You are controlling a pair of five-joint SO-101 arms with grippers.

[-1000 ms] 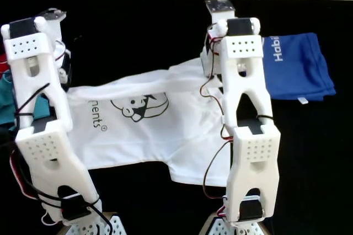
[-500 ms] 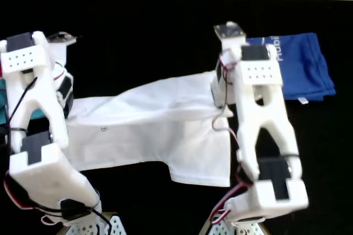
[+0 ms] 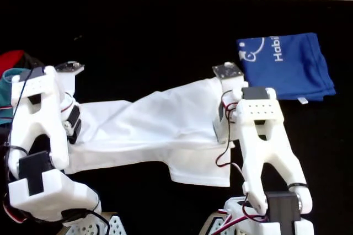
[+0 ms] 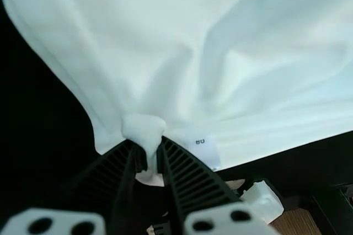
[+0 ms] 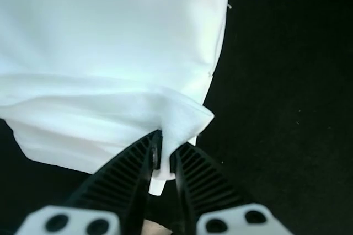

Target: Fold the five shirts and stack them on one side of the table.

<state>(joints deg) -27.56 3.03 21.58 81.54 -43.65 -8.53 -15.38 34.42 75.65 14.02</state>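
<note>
Left edge of the worktop (image 3: 138,25): heap of red and teal clothes (image 3: 12,69), loose, not folded.

Left pincer (image 4: 148,151): clamped narrow on a bunched corner of the white shirt (image 3: 160,127). A second ago this arm reached toward the far edge. It has since drawn back toward the near edge with the cloth.

White shirt, middle of worktop: a second ago flat, print up. Now its far edge is lifted and carried toward the near side, the print hidden under the turned-over layer. Cloth hangs taut between the two arms. Near hem lies on the worktop, one flap poking out toward the near edge.

Right pincer (image 5: 164,148): closed on the shirt's other corner, fabric pinched between the jaws. It has pulled back in step with the left.

Far right corner: blue shirt (image 3: 287,69), folded, flat, well apart from the white one.

Judgement: first lengthwise fold is midway. The held edge needs laying down on the near hem before release. One shirt looks done.
</note>
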